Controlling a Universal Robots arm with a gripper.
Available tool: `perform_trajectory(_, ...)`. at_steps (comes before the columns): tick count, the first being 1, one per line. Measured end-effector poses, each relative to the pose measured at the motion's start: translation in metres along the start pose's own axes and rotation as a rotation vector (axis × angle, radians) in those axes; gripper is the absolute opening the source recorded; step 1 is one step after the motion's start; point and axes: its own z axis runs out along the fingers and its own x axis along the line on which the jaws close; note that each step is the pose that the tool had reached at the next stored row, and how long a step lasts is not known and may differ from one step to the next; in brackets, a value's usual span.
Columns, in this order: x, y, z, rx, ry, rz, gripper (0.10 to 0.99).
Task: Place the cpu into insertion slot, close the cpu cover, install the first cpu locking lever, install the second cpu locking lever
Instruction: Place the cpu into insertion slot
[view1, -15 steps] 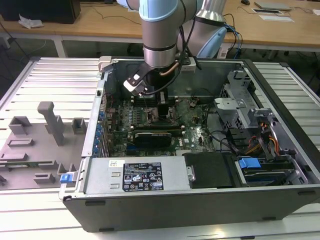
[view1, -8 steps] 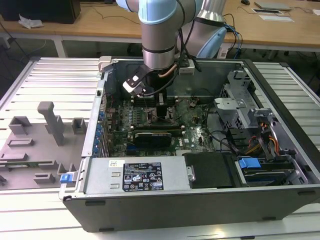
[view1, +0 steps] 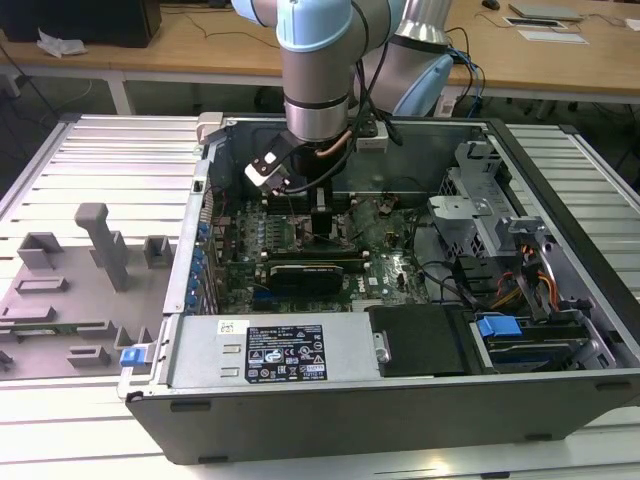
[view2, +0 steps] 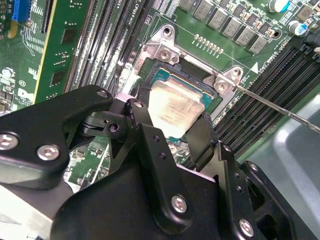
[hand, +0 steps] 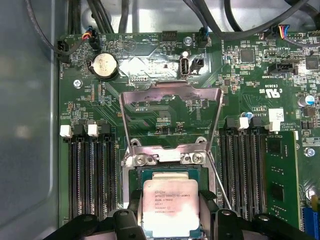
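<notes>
Cpu (hand: 171, 207) is pinched by two sides between the jaws, which are closed on it, at the slot (view2: 172, 65); seated or not, I cannot tell. Cover (hand: 170, 92) stands swung up, open; lever (view2: 280, 107) unlatched.

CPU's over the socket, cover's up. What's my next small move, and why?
Probably ease the gripper straight down: it grips the cpu over the insertion slot, the cpu cover stands open, and I can't tell if the chip is seated.

Open PC case (view1: 300, 415), coin-cell batt. (hand: 104, 66), black RAM slots (hand: 92, 175), grey jig blocks (view1: 108, 255)
</notes>
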Motion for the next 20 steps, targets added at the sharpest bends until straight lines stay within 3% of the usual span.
perform_trajectory(13, 0.0, -0.0002, 0.0007, -0.001, 0.0019, -0.022, 0.537)
perform_trajectory(16, 0.0, -0.0002, 0.0008, -0.001, 0.0019, -0.022, 0.549)
perform_trajectory(17, 0.0, -0.0002, 0.0008, -0.001, 0.0019, -0.022, 0.612)
perform_trajectory(20, 0.0001, -0.0001, 0.0003, -0.001, 0.0025, -0.022, 0.612)
